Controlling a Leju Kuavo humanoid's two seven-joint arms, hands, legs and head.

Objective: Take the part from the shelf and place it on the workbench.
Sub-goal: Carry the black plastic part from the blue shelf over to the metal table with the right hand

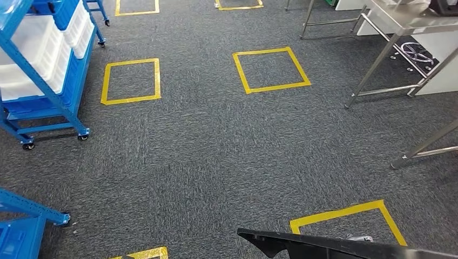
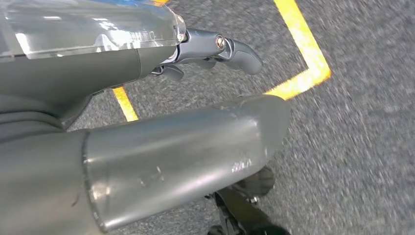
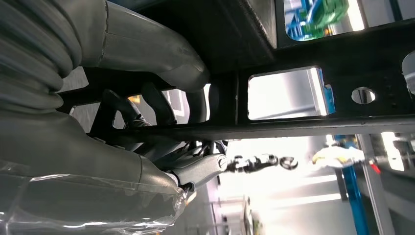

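I am seeing the right hand (image 3: 147, 122) gripping the black part (image 3: 313, 63), fingers wrapped around its flat frame; the part's edge (image 1: 335, 247) is showing low in the head view. The left hand (image 2: 195, 98) is hanging over the carpet (image 1: 216, 145), holding nothing, fingers loosely apart. The workbench (image 1: 405, 21) is standing ahead right, the blue shelf (image 1: 43, 65) left.

Open grey carpet (image 1: 205, 145) spans the centre. Obstacles: blue shelf rack (image 1: 46, 75) at 10 o'clock, steel workbench legs (image 1: 378, 65) at 2 o'clock, second blue rack (image 1: 21, 226) at 8 o'clock.
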